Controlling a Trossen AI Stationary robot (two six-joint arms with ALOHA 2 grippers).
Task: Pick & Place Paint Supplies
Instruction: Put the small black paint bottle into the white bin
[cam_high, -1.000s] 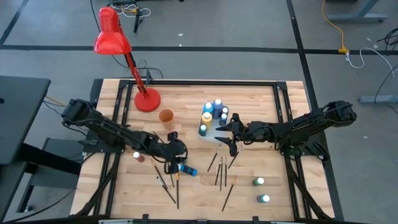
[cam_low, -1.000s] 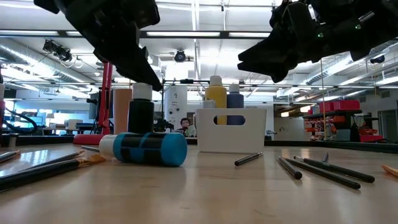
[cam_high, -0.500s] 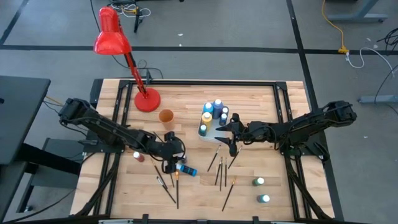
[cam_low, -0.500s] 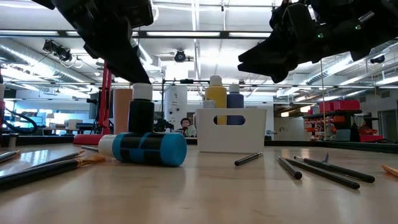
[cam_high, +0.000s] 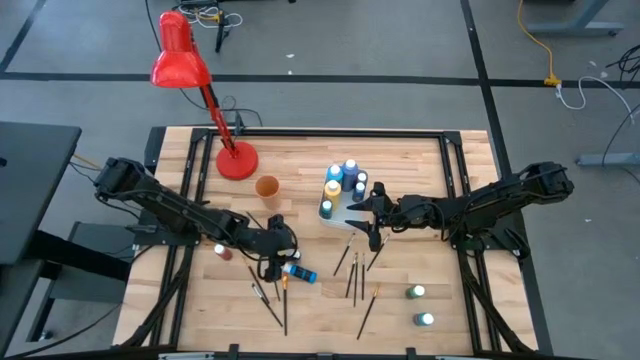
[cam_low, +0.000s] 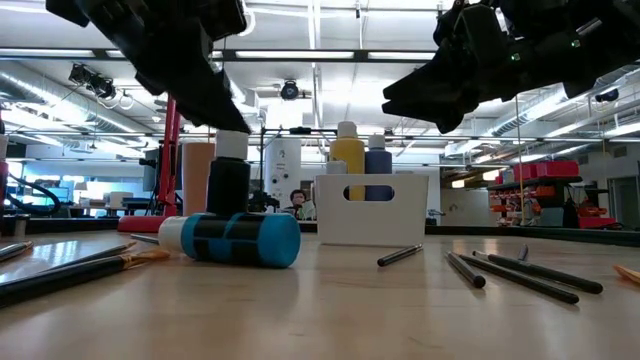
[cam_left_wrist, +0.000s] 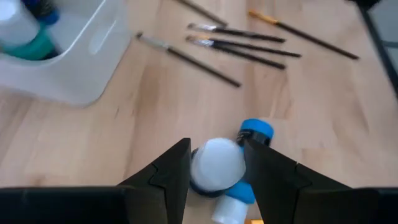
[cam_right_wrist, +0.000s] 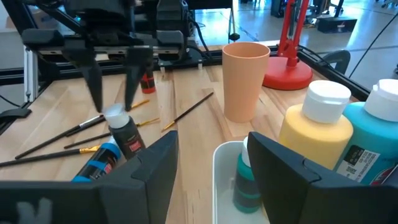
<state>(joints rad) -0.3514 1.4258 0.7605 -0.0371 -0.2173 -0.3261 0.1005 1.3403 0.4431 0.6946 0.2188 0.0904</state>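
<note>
A dark paint bottle with a white cap stands under my left gripper, which is shut on it at the table's near left of centre. A blue bottle lies on its side right beside it. My right gripper hangs open above the near side of a white bin, nothing between its fingers. The bin holds yellow, blue and teal bottles upright. Several brushes lie flat on the table. My left gripper pinches the dark bottle's white cap between its two fingers, which slant down onto it from above. The bottle hangs tilted below them. Whether its base rests on the table I cannot tell; the blue bottle hides it in the low view.
An orange cup and a red desk lamp's base stand at the far left. More brushes lie near the front edge. Two green bottles stand at the near right, and a red-brown bottle sits left of my left gripper.
My left gripper has tipped a little while staying on the dark bottle's cap.
</note>
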